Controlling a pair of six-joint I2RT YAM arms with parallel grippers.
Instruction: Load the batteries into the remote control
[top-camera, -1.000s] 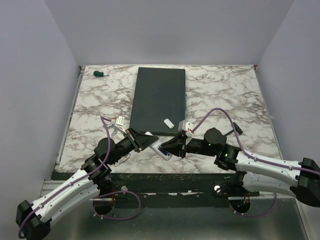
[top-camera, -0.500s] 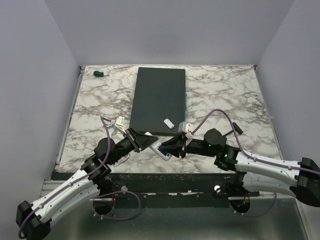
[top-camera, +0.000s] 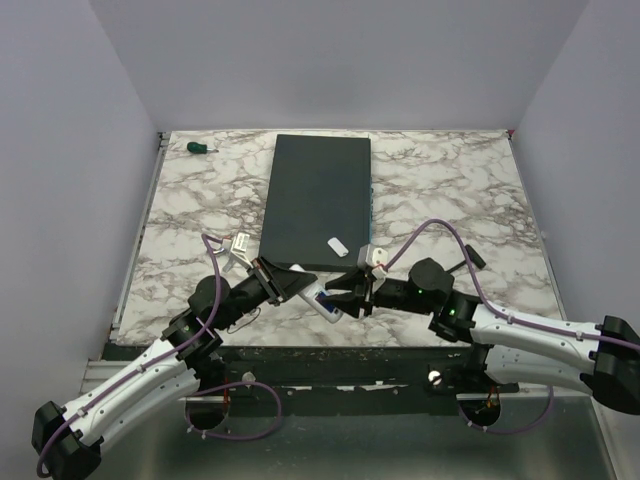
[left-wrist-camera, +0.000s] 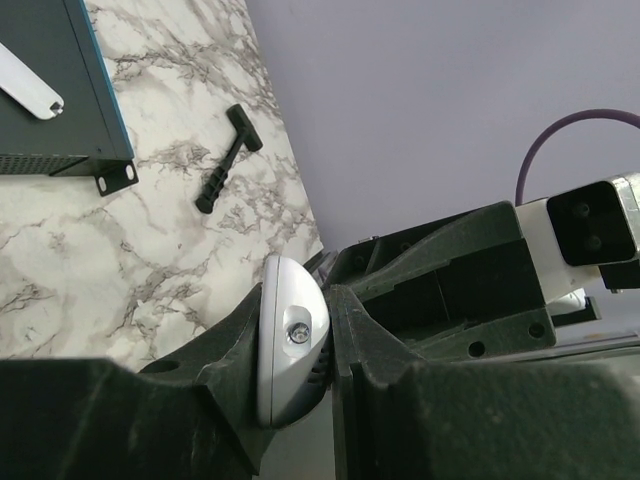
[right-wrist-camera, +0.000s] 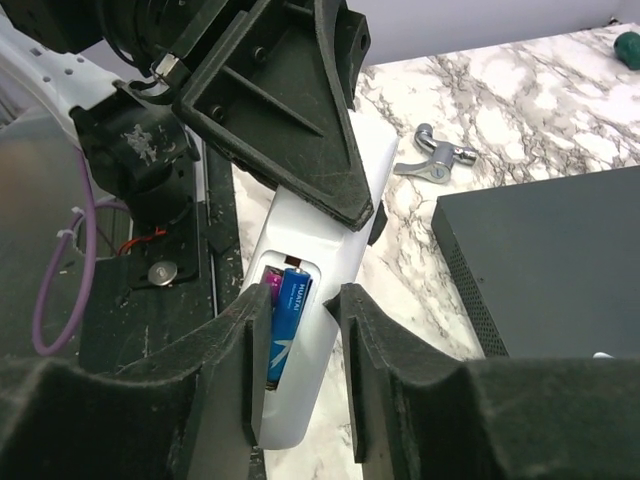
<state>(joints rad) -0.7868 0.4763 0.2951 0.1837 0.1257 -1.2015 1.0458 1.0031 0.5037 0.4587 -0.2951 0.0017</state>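
The left gripper (top-camera: 292, 283) pinches the white remote control (right-wrist-camera: 345, 245) by its front and back faces at the near edge of the marble-patterned table (top-camera: 450, 190). The remote's smooth plastic back and recessed bay are turned toward the right gripper (right-wrist-camera: 300, 375). In the bay the glossy blue battery (right-wrist-camera: 288, 325) and the purple battery (right-wrist-camera: 271, 288) lie side by side. The right gripper's matte black fingers stand parted on either side of the blue battery, with a gap on one side.

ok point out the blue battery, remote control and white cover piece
blue battery (right-wrist-camera: 288, 325), right wrist view, its label
remote control (right-wrist-camera: 335, 258), right wrist view, white back
white cover piece (top-camera: 338, 246), top view, its middle
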